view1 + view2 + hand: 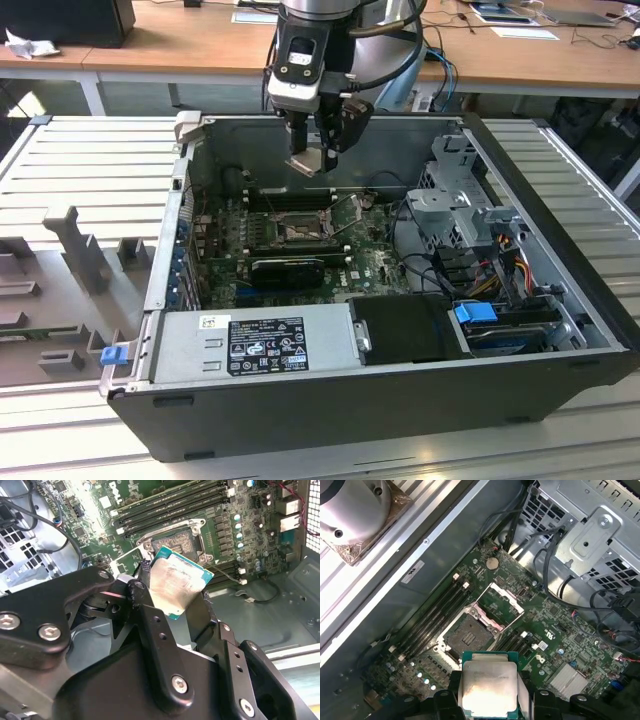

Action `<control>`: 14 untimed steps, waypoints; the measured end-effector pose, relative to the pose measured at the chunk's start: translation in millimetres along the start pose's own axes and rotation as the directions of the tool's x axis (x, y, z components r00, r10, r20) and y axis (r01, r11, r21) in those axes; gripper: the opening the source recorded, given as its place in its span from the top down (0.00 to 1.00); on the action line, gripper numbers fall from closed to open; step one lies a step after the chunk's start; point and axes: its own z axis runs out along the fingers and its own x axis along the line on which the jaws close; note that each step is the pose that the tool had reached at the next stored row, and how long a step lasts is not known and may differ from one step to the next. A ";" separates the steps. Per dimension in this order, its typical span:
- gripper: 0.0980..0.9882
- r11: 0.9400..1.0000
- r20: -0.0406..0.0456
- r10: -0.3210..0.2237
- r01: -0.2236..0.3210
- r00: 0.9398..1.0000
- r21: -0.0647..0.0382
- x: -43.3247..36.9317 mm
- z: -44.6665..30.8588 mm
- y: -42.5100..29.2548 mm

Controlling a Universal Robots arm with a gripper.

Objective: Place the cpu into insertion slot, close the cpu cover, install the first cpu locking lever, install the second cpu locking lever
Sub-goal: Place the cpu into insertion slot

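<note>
My gripper (312,160) hangs over the open computer case, shut on the cpu (308,164) by two opposite edges. The cpu (487,687) is a flat square chip with a smeared silver top and a green rim, clamped between the black fingers (150,611) in both wrist views. It is in the air, clear of the board. Below it lies the insertion slot (469,636), a dark square socket in a silvery frame on the green board (375,262). The cpu cover (501,601) is swung open beside the socket. In the second wrist view the slot (177,540) shows bare past the chip (175,587).
Black memory slots (170,507) run along the socket. A grey power-supply box (255,345) fills the case's near side. A metal drive cage (460,200) and loose cables (500,260) sit at the exterior view's right. A round metal base rests outside the case wall.
</note>
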 end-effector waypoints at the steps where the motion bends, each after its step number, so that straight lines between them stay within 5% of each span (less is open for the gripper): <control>1: 0.52 1.000 0.000 0.005 -0.005 1.000 0.000 0.0 0.0 0.0; 14: 0.52 0.998 0.004 0.057 -0.057 0.998 -0.001 0.0 0.2 0.0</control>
